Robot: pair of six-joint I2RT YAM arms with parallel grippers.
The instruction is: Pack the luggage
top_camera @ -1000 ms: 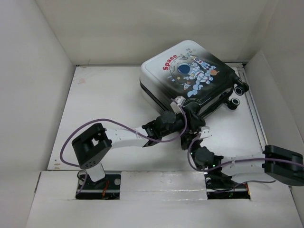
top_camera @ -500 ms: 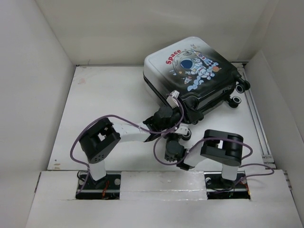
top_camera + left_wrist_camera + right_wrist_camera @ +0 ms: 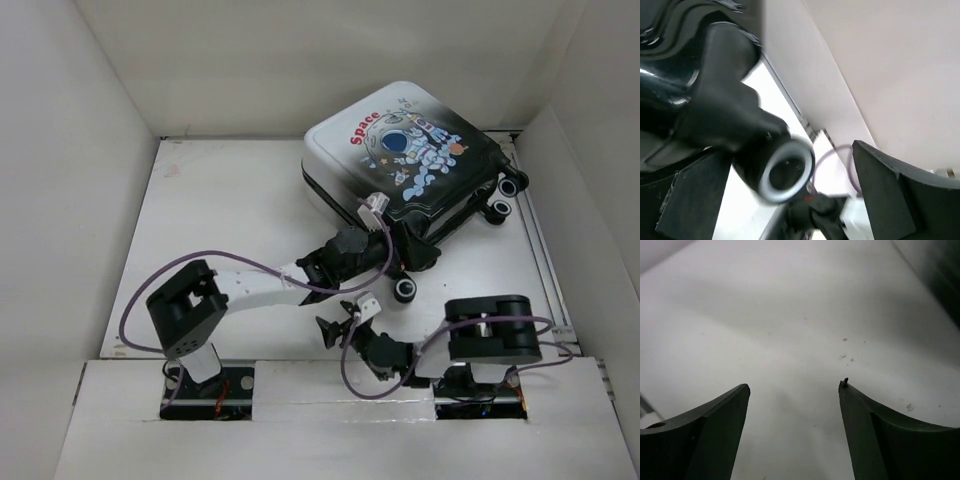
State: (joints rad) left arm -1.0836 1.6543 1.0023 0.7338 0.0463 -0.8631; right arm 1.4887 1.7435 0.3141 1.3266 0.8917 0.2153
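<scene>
The luggage [image 3: 405,160] lies shut at the back right of the table, astronaut print facing up, its casters pointing right and toward me. My left gripper [image 3: 413,262] reaches to its near corner and is open. In the left wrist view a black-and-white caster wheel [image 3: 785,174] sits loosely between the spread fingers [image 3: 890,200] of the left gripper [image 3: 785,150]. My right gripper [image 3: 328,330] hangs low near the arm bases, open, pointing left. The right wrist view shows the right gripper [image 3: 794,385] holding nothing over the bare table [image 3: 790,315].
White walls close in the table [image 3: 220,220] on the left, back and right. The right arm's folded elbow [image 3: 490,330] sits by its base. Purple cables [image 3: 240,262] loop over both arms. Two more casters [image 3: 505,195] stick out at the suitcase's right side.
The left gripper has gone from half open to fully open, the right from nearly shut to open. The right arm has moved to the left and slightly lower. The suitcase has shifted slightly.
</scene>
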